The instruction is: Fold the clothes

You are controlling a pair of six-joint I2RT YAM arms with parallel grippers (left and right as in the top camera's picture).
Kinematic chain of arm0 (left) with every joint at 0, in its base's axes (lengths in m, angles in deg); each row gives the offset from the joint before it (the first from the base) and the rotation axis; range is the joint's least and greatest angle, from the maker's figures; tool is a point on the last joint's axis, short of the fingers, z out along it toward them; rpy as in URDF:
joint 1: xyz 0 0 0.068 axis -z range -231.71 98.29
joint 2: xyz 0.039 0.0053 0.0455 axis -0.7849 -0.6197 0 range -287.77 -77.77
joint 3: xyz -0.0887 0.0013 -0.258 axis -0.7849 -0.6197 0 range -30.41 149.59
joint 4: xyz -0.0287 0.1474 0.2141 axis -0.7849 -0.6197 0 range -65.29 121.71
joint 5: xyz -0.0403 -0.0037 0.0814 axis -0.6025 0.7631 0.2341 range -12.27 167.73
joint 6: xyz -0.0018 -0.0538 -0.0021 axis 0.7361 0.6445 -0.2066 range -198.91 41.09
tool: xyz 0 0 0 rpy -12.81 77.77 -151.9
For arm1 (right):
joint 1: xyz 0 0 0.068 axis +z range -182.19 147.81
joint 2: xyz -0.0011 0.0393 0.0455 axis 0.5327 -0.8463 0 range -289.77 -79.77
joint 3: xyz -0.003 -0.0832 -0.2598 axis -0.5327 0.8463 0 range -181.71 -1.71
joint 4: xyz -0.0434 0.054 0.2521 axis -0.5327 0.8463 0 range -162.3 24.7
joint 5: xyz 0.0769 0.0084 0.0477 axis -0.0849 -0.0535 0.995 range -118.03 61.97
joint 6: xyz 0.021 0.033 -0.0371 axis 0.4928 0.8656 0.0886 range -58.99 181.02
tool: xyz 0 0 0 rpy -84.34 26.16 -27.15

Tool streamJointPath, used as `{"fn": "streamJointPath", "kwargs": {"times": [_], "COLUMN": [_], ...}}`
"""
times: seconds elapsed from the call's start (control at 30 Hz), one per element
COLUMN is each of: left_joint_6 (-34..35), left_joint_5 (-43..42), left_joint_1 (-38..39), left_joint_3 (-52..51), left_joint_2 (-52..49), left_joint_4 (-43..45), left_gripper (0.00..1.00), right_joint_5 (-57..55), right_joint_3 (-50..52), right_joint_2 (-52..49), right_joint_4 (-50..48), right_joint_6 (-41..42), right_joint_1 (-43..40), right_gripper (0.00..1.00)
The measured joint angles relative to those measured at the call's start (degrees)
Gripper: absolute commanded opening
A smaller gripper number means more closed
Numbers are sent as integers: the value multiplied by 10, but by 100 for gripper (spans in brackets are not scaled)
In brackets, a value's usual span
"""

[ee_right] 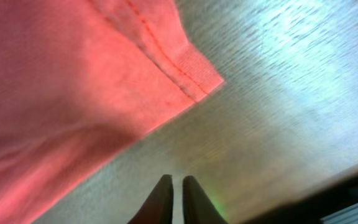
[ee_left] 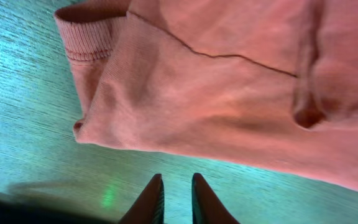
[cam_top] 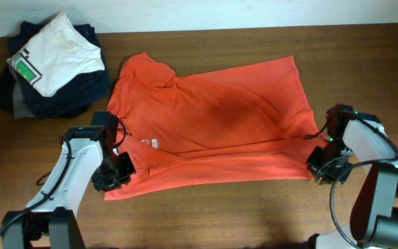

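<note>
An orange-red T-shirt (cam_top: 213, 124) lies spread on the wooden table, its lower edge folded over, with a small white tag (cam_top: 150, 144) showing. My left gripper (cam_top: 116, 173) sits at the shirt's front left corner. In the left wrist view its fingers (ee_left: 176, 182) are nearly together and empty, just off the shirt's folded edge (ee_left: 229, 93). My right gripper (cam_top: 323, 166) is at the shirt's front right corner. In the right wrist view its fingers (ee_right: 177, 182) are together and empty, over bare table beside the hem corner (ee_right: 194, 71).
A pile of dark navy garments (cam_top: 74, 97) with a folded white shirt with a green patch (cam_top: 57, 55) on top lies at the back left. Bare table stretches in front of the shirt.
</note>
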Motion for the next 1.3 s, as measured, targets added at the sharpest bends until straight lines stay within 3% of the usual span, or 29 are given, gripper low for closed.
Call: {"fn": "streamJointPath", "kwargs": {"times": [0.03,0.07,0.1,0.2,0.4,0.63,0.87,0.97,1.1,1.3], "left_joint_6": [-2,-4,-10,-12,83,95,100,97,99,99], "left_joint_5": [-12,-20,-33,-72,-89,-122,-113,-104,-99,-99], "left_joint_1": [0,1,8,54,70,70,70,70,70,70], "left_joint_3": [0,0,0,0,0,0,0,0,0,26], "left_joint_2": [2,2,2,2,-17,-74,-111,-111,-111,-111], "left_joint_4": [2,10,36,91,132,173,174,174,178,169], "left_gripper": [46,65,72,72,67,62,36,10,1,1], "right_joint_5": [-1,-3,-3,8,11,11,11,11,11,11], "right_joint_3": [-16,-30,-33,-34,-34,-34,-34,-34,-34,-34], "right_joint_2": [5,6,6,6,6,6,6,6,6,6], "right_joint_4": [11,11,5,3,3,3,3,3,3,3], "right_joint_6": [-2,-4,-7,-10,-19,-25,-26,-26,-27,-26], "right_joint_1": [0,0,0,0,0,0,0,0,0,0], "right_gripper": [99,99,99,99,98,99,99,99,99,99]}}
